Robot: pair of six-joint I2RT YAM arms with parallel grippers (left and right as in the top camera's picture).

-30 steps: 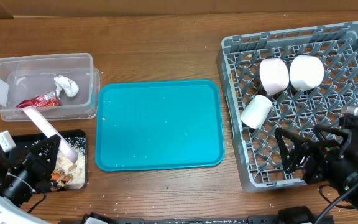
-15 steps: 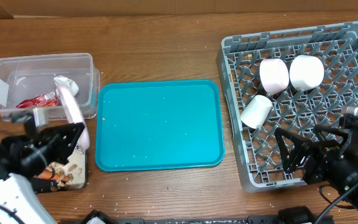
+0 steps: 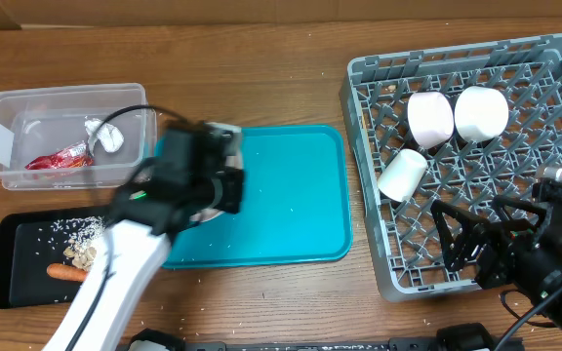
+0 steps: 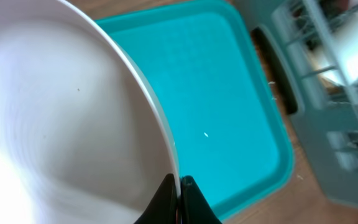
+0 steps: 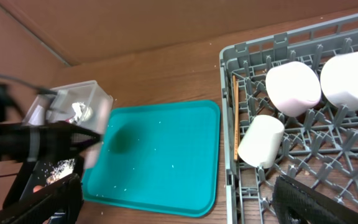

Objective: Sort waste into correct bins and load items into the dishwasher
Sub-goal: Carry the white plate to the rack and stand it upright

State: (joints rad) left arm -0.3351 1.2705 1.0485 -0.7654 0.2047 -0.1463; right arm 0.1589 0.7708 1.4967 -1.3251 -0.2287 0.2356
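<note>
My left gripper (image 4: 179, 186) is clenched on the rim of the round white plate (image 4: 61, 112), which hangs over the left edge of the teal serving tray (image 3: 291, 195). My right gripper (image 3: 471, 249) stands wide apart, grasping nothing, above the near side of the grey dish rack (image 3: 361, 88). I judge the step is to carry the plate to the rack. Only the rim is pinched, so I would move gently and aim for free pegs, away from the two bowls (image 3: 430, 119) and the cup (image 3: 402, 175). All rests on a wooden table (image 3: 261, 68); the clear tub (image 3: 8, 107) and the black tray (image 3: 18, 263) lie at the left, and a brown wall (image 5: 135, 25) closes the back.
</note>
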